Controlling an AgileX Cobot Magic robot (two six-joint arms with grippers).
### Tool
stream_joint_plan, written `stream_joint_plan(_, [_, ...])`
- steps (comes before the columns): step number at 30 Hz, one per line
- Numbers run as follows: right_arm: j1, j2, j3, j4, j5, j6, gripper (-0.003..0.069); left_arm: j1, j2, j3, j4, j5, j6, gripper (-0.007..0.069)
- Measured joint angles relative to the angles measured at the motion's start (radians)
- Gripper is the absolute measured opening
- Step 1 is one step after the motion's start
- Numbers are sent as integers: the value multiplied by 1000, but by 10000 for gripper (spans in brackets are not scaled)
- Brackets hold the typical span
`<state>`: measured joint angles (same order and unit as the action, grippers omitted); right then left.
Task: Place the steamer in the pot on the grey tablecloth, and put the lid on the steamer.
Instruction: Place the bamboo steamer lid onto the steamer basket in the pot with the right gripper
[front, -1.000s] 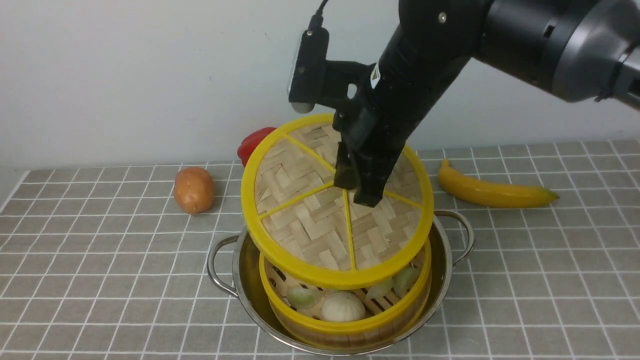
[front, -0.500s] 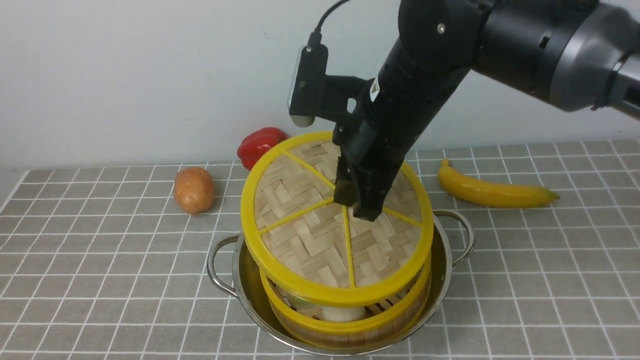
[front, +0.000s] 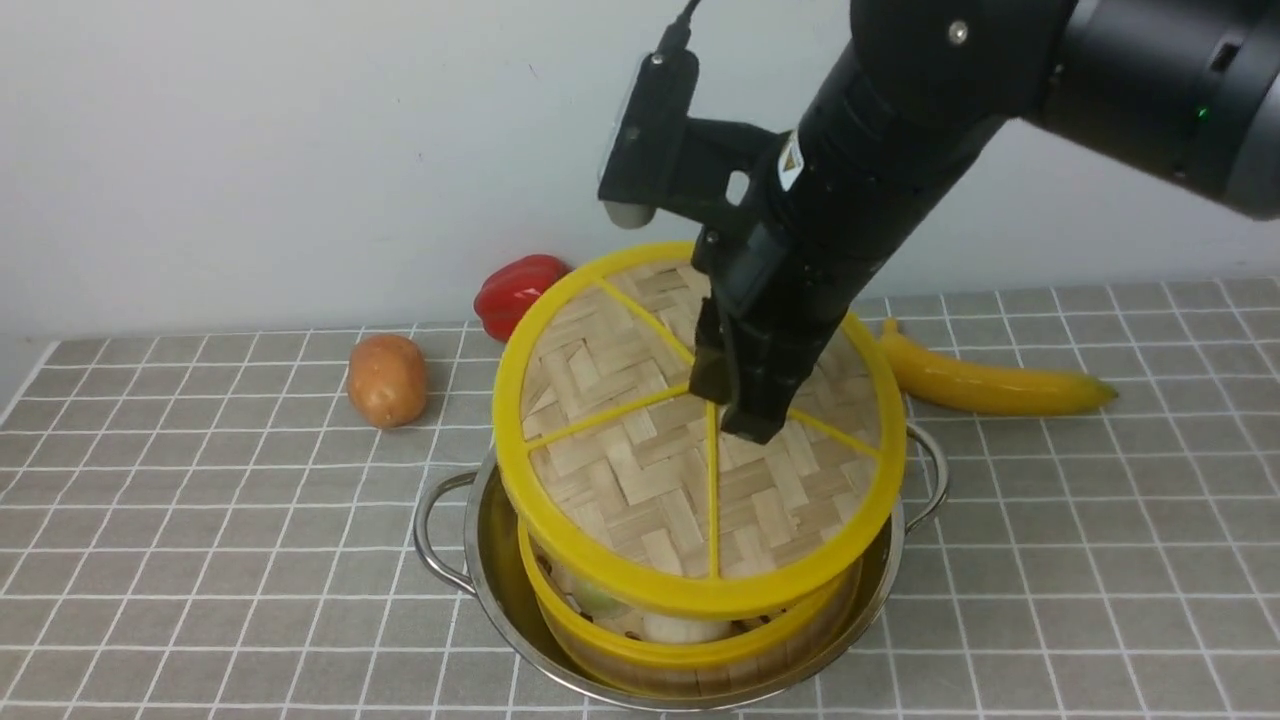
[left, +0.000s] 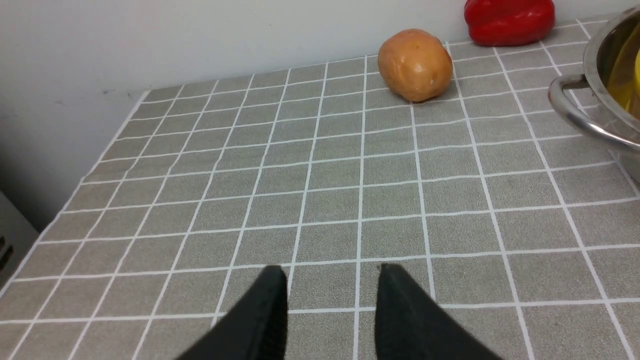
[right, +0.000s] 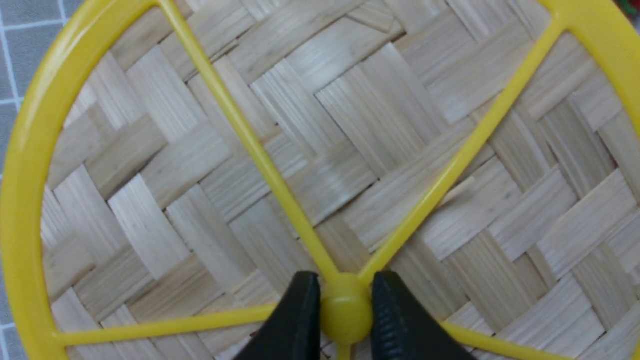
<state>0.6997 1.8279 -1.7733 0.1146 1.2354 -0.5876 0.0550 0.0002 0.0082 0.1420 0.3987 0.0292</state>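
The steel pot (front: 480, 560) stands on the grey tablecloth (front: 200, 520) with the steamer (front: 690, 655) inside it. Pale buns (front: 680, 628) show through a narrow gap under the lid. My right gripper (front: 735, 405) is shut on the centre knob (right: 346, 312) of the woven lid (front: 640, 470), which tilts just above the steamer, low at the front and offset a little to the right. The lid fills the right wrist view (right: 350, 125). My left gripper (left: 332, 280) is open and empty, low over bare cloth left of the pot's handle (left: 575, 112).
A potato (front: 387, 380) lies on the cloth at the back left, and it also shows in the left wrist view (left: 415, 65). A red pepper (front: 515, 290) sits behind the pot by the wall. A banana (front: 985, 385) lies at the back right.
The right gripper has lowered the lid toward the steamer, then shifted it slightly to the right. The buns are now almost covered. The pot and steamer have not moved.
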Motion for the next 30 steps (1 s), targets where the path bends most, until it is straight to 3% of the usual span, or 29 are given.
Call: stream_joint_plan(30, [19,139,-1,-72,-23,-129,146,0,0,0,0,0,0,242])
